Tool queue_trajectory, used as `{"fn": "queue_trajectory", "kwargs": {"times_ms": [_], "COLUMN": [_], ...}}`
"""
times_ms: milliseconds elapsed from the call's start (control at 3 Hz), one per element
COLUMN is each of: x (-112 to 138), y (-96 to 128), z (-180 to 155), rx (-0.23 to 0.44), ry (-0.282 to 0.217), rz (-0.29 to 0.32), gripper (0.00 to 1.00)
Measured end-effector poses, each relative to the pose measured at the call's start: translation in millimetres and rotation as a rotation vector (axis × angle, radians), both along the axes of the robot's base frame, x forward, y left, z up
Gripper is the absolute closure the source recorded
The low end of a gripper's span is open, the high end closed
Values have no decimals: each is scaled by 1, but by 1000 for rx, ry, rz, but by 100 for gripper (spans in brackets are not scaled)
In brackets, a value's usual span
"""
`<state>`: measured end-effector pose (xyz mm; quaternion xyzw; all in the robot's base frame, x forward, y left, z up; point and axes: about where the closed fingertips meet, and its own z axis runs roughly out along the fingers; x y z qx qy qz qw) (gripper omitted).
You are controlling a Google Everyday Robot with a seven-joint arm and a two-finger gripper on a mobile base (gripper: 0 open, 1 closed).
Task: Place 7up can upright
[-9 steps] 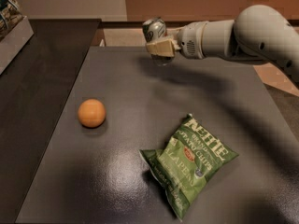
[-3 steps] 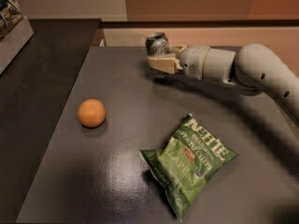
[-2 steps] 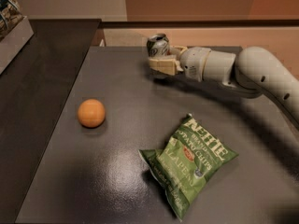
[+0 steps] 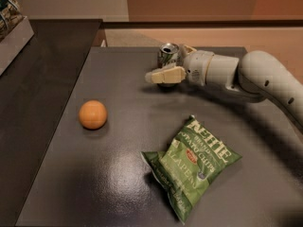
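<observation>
The 7up can [image 4: 168,55] is a small silvery-green can with a shiny top. It stands upright at the far middle of the dark table [image 4: 118,174], its base at or just above the surface. My gripper [image 4: 162,66] reaches in from the right and is open around the can. The near beige finger [image 4: 165,75] crosses the can's lower front, and the far finger is mostly hidden behind the can. The white arm [image 4: 255,77] stretches away to the right edge.
An orange ball [image 4: 93,114] lies on the left of the table. A green chip bag [image 4: 191,163] lies at the front right. A lower dark counter with a tray of goods [image 4: 12,30] runs along the left. The table's far edge is just behind the can.
The gripper with the can has moved down toward the table and slightly toward me. The can now sits upright and low at the table surface. The ball and bag have not moved.
</observation>
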<state>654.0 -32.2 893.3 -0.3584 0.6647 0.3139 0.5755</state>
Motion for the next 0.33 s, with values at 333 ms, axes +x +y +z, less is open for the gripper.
{"fn": "queue_trajectory", "kwargs": {"times_ms": [333], "x": [0], "y": [0], "z": [0], "rx": [0], "ry": [0], "rz": [0], "gripper": [0]}}
